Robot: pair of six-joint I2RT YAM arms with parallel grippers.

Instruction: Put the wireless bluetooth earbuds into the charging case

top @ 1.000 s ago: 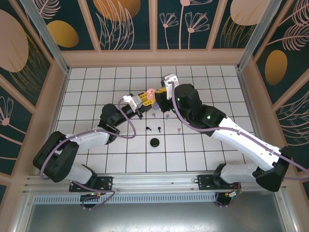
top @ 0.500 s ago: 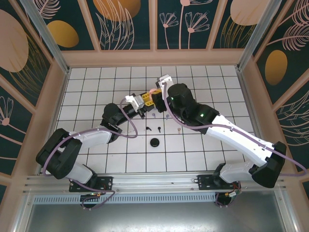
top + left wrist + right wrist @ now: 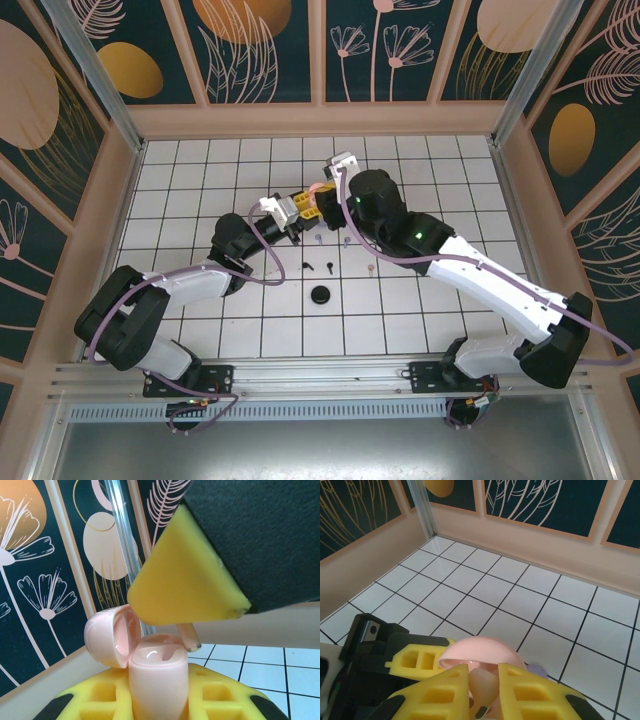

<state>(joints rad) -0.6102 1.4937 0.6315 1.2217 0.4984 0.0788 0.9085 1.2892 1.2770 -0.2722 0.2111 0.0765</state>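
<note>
Where the two arms meet above the white tiled table (image 3: 200, 200), the left gripper (image 3: 298, 207) is clamped on the pink charging case (image 3: 159, 680). The case stands upright between that gripper's yellow fingers (image 3: 95, 700), its lid (image 3: 107, 635) swung open to one side. The right gripper (image 3: 485, 690) faces the left one across the case, its jaws drawn narrow on a pink earbud (image 3: 190, 636) whose stem points downward. This earbud hangs just above and beside the case's open top; whether it touches the rim cannot be told. Toward the arm bases from both grippers, a round black case (image 3: 320, 294) lies flat on the tiles. Between it and the grippers lie the black earbuds (image 3: 327, 267). The lilac earbuds (image 3: 318, 238) lie closer still, just below the fingertips. A second pink earbud (image 3: 371, 268) lies apart on the right gripper's side, beside its forearm.
</note>
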